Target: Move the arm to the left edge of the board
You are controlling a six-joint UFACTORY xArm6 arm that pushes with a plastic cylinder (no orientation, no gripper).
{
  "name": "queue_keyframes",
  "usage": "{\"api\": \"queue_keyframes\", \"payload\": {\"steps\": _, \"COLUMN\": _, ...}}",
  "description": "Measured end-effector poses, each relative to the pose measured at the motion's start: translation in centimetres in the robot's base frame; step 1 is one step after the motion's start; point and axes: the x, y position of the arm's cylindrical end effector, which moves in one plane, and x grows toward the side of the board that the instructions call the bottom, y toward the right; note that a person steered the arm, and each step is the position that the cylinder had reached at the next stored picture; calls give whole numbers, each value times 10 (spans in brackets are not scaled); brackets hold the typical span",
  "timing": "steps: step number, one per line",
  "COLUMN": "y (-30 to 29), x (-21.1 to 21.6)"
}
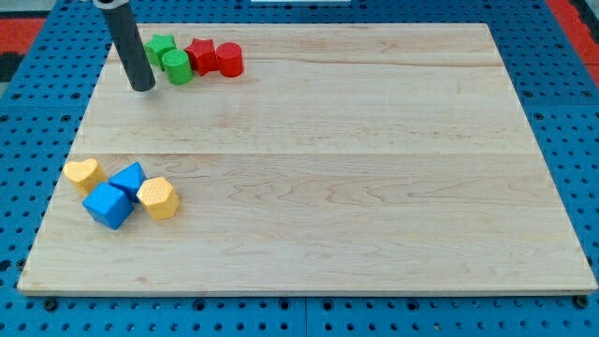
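Pale wood board (374,168): a planked rectangle lying on a blue perforated table (580,140); its left edge runs from the view's upper left down to the lower left corner.
Yellow heart block (81,172): nearest the left edge, in the lower left part of the board.
Blue cube (108,205): just right of and below the heart, touching the blue block above it.
Blue angular block (127,178): between the heart and the yellow hexagonal block; exact shape unclear.
Dark rod: slants down from the view's top left corner.
My tip (142,88): rests on the board near its upper left corner, just left of the green blocks, not touching them, well apart from the lower cluster.
Pincer: the rod carries none, so no state applies.
Yellow hexagonal block (159,197): right end of the lower cluster.
Green star-like block (160,47): by the top edge.
Green cylinder (176,66): just below it, touching.
Red star-like block (201,56): right of the greens.
Red cylinder (229,59): right end of the row.
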Motion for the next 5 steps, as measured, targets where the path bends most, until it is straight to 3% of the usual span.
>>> {"api": "queue_keyframes", "payload": {"steps": 5, "y": -28, "x": 0}}
